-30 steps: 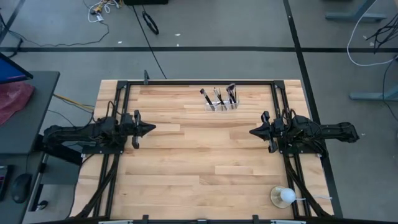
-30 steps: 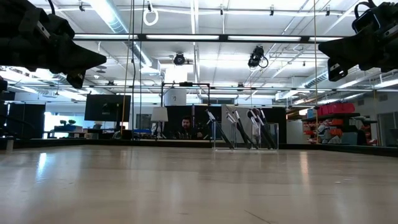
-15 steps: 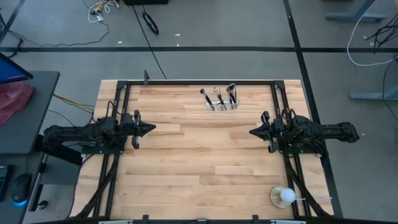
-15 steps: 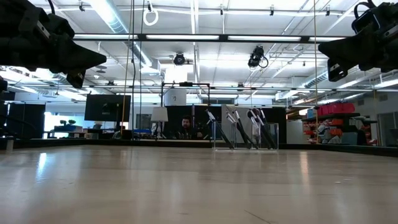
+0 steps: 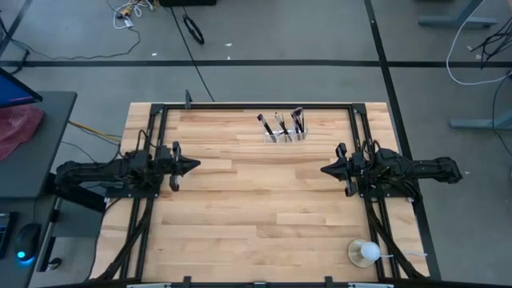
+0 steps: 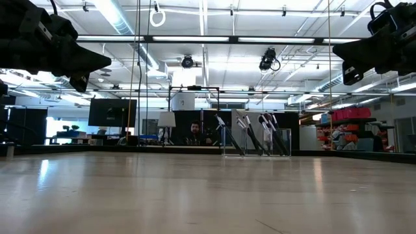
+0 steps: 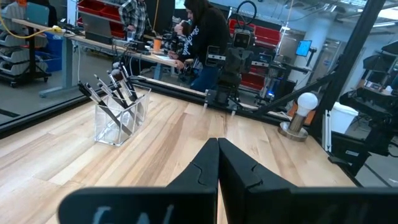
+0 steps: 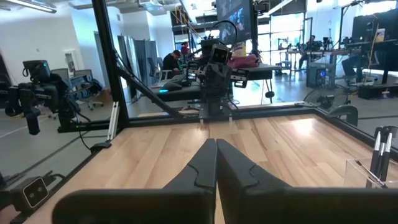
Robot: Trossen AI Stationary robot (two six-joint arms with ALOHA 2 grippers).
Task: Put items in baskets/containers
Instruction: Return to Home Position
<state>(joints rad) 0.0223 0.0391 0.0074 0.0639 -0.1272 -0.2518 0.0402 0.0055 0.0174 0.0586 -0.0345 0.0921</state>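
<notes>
Several dark-handled makeup brushes (image 5: 284,124) stand leaning inside a clear plastic organizer (image 5: 286,135) near the table's far edge, bristle tufts up; they also show in the left wrist view, brushes (image 7: 112,87) in the organizer (image 7: 121,121), and in the low view (image 6: 253,140). My left gripper (image 5: 196,166) hovers shut over the table's left side, pointing level toward the right. My right gripper (image 5: 324,170) hovers shut over the right side, pointing toward the left. Neither holds anything.
A white ball-shaped object on a silvery metal round base (image 5: 364,254) stands at the near right corner. A black frame (image 5: 240,106) runs along the table's edges. Bare wood lies between the two grippers. People sit at desks beyond the table (image 7: 202,37).
</notes>
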